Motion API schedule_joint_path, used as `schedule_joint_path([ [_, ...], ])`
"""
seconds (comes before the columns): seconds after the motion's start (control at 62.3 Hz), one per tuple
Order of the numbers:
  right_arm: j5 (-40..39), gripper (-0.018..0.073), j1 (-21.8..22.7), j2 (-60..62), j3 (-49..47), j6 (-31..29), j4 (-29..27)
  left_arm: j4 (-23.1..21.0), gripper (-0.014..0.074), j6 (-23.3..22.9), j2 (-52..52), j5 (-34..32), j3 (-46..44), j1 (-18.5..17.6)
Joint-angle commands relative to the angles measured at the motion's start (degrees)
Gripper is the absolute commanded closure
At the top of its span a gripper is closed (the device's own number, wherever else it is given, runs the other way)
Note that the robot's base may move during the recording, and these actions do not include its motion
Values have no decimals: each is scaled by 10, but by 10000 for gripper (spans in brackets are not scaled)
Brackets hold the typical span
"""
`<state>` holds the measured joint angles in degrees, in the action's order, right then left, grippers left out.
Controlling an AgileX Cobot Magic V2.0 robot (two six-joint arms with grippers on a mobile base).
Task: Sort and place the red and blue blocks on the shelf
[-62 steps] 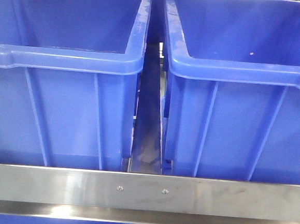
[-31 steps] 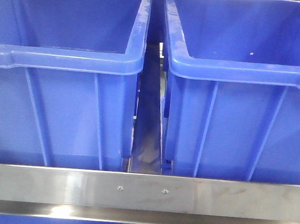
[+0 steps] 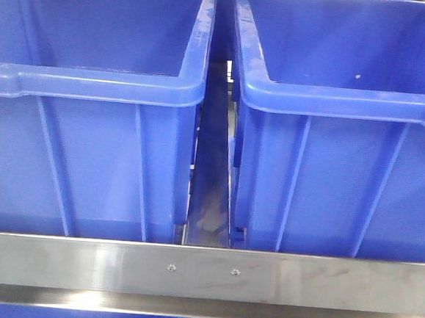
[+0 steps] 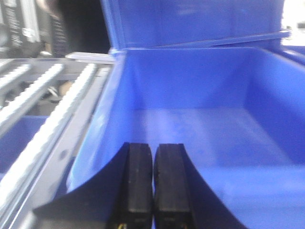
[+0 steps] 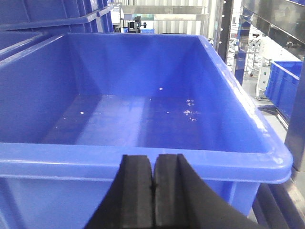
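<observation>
Two big blue bins side by side on the shelf, left bin (image 3: 90, 120) and right bin (image 3: 339, 139), a narrow gap between them running back to the far side. Across the near edge, the shelf's brushed steel front rail (image 3: 335, 283) with two small screws (image 3: 170, 268) close together near its middle. Below the rail, rims of more blue bins, barely in view. From the left wrist view: left end effector (image 4: 153, 183) with its black fingers (image 4: 138, 181) pressed almost together, only a thin slit between, nothing held, poised over the near rim of a blue bin (image 4: 228, 95) with a bare floor. Left of that bin, white roller tracks (image 4: 43, 138) on steel racking, running toward the far side. From the right wrist view: right end effector (image 5: 153, 188) likewise closed to a hairline, nothing gripped, just near of the front rim of another blue bin (image 5: 119, 164); pale specks (image 5: 190, 112) scattered on its floor. Red and blue blocks: seen in no view, place impossible to tell.
</observation>
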<state>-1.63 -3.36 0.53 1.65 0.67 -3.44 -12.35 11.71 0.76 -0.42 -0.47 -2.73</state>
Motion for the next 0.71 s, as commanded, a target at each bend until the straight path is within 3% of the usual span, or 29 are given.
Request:
schedule_joint_path([
  [0.0, -57, 503, 1, 12, -12, -1, 0, 4, 472, -15, -15, -42, 13, 1],
  [0.096, -56, 503, 1, 12, -12, -1, 0, 13, 472, -37, -21, -3, 24, 1],
  [0.69, -55, 503, 1, 12, -12, -1, 0, 32, 472, -37, -22, -15, 26, 0],
])
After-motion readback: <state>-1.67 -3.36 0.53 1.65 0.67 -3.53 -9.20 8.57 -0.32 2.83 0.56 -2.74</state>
